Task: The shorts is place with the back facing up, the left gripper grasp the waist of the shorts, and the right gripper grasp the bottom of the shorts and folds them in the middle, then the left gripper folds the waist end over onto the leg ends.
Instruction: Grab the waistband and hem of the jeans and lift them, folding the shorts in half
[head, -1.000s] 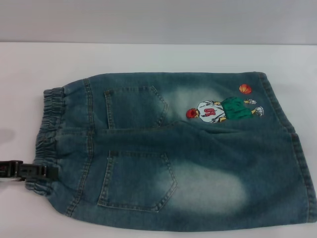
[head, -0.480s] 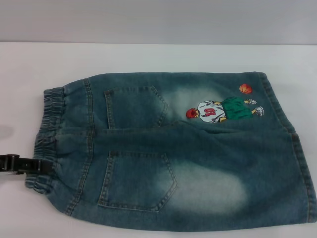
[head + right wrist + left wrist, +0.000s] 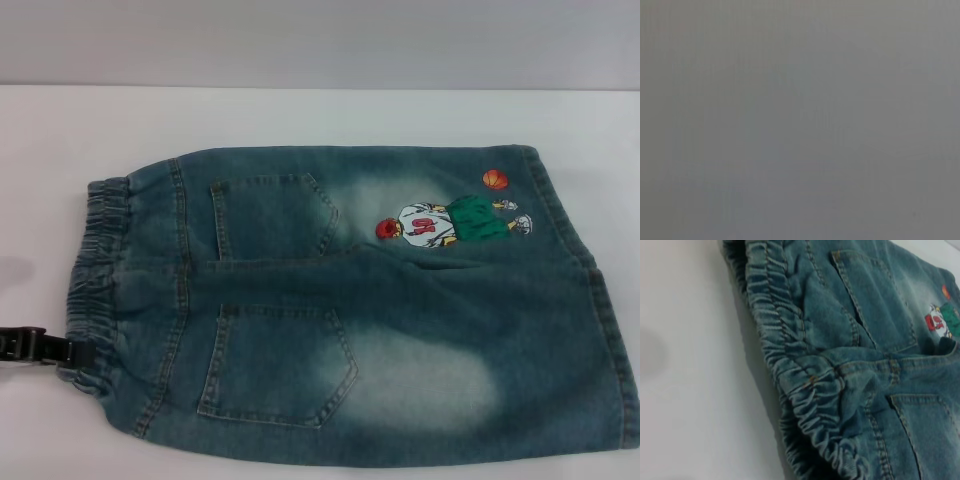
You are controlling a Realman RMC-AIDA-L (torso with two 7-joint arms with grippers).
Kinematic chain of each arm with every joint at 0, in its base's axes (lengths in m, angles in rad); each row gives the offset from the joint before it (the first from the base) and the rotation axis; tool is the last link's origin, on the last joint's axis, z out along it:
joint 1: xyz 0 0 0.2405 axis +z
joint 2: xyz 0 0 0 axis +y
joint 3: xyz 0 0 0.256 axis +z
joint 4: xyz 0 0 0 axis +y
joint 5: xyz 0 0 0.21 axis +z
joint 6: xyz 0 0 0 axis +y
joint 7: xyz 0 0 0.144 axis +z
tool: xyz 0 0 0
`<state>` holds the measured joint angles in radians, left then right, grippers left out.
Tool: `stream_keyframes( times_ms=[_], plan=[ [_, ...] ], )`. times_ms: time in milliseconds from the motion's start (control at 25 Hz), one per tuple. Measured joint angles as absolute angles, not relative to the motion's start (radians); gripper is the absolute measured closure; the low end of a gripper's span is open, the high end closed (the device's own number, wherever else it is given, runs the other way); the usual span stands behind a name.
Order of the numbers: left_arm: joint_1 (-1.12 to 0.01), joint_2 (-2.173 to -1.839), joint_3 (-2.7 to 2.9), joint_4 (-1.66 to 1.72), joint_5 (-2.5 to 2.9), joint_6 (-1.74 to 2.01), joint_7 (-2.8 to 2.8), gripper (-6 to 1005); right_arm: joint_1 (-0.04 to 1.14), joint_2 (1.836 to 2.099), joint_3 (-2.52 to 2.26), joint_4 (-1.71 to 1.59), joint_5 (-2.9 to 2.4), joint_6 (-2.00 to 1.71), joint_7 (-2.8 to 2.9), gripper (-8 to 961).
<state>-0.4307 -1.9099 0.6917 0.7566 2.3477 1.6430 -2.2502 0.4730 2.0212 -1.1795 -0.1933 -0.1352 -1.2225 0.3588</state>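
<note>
The denim shorts (image 3: 370, 300) lie flat on the white tabletop (image 3: 300, 115) with the back up, two back pockets (image 3: 275, 365) showing and a cartoon basketball-player print (image 3: 450, 222) on the far leg. The elastic waistband (image 3: 95, 285) points toward the robot's left, the leg hems toward its right. The left end effector (image 3: 45, 347) sits at the near end of the waistband, touching its edge; whether its fingers are closed cannot be told. The right wrist view shows only plain grey.
</note>
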Motion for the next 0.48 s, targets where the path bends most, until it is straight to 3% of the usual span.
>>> stream_keyframes(
  times_ms=[240,480],
  plan=[
    [-0.433,-1.917,0.692,0.763,2.359,1.648,-2.247,857,0.471,2.019,-1.195,-0.198,-0.154,-1.224,0.411,235],
    [-0.433,-1.918,0.677,0.771,2.353,1.659,-2.246,934,0.468,1.952,-1.204,-0.299,-0.47,-1.226,0.779,235]
  ],
)
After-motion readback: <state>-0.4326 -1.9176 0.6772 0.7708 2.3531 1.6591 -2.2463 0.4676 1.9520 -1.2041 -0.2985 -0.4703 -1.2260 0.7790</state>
